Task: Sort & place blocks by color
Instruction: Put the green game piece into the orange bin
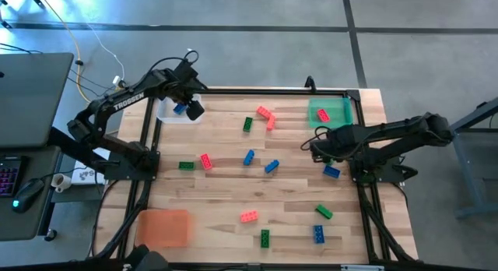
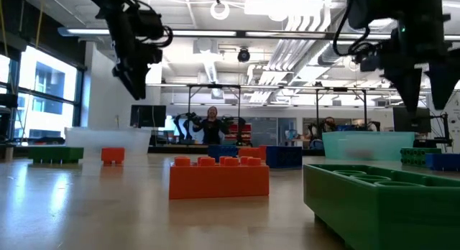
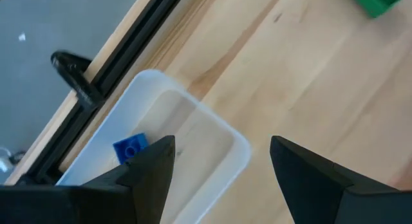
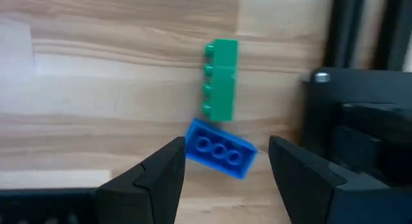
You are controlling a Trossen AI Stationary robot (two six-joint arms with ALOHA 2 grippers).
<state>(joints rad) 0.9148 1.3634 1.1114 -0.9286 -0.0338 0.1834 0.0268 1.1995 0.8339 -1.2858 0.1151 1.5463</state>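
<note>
Your left end effector (image 3: 219, 163) hangs open over the clear tray (image 3: 193, 130) with one blue block (image 3: 131, 149) in it. Right end effector (image 4: 225, 169) is open too, above another blue block (image 4: 221, 149) on the worktop (image 1: 226, 197).

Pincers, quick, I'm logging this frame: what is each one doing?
Left pincer: open, empty, above the clear tray.
Right pincer: open, empty, over a blue block.

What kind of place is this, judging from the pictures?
Probably a robotics lab or workshop: a wooden table carries two robot arms, a keyboard lies beside it, and other robot arms stand in the open hall behind.
</note>
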